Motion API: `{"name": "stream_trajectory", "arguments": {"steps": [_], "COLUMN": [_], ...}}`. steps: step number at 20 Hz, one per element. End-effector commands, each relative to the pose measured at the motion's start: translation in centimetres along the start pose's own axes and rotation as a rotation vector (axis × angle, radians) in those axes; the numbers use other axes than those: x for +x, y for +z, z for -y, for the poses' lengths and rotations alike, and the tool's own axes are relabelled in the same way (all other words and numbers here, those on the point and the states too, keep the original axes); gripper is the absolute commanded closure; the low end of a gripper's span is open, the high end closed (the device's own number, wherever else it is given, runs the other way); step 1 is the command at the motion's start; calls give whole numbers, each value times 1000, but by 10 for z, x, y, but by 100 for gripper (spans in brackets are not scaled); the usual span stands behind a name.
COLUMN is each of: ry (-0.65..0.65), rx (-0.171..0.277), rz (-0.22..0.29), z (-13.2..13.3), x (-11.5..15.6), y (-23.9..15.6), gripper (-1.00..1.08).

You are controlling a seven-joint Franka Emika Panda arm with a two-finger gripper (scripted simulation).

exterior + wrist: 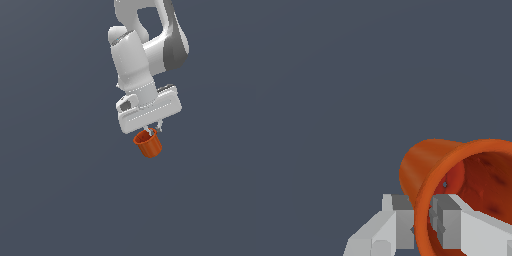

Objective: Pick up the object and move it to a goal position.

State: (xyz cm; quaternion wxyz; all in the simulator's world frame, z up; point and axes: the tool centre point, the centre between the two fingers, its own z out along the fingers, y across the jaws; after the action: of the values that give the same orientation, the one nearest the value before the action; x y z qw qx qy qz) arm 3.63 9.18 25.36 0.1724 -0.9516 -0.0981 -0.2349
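The object is a small orange-red cup [148,143], a tapered hollow cylinder. In the exterior view it hangs tilted just below my white gripper [153,130], near the middle of the picture. In the wrist view the cup [428,167] fills the near corner, with its open rim toward the camera. My gripper [422,220] is shut on the cup's rim: one finger [398,220] presses the outside of the wall and the other finger [448,220] sits inside the hollow. The fingertips are mostly hidden by the cup in the exterior view.
A plain dark blue-grey surface [55,190] fills the background in both views. The white arm [145,45] rises above the gripper to the exterior view's upper edge. No goal marker shows.
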Motion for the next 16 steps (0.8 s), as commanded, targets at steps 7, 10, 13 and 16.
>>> {"name": "stream_trajectory", "arguments": {"steps": [7, 10, 13, 16], "ry": [-59, -79, -99, -120], "rx": [48, 65, 83, 100], "rz": [-80, -106, -133, -160], "z": [3, 3, 4, 5], "x": [12, 16, 19, 23], "y": [-21, -28, -35, -43], "gripper": [108, 108, 108, 108]}}
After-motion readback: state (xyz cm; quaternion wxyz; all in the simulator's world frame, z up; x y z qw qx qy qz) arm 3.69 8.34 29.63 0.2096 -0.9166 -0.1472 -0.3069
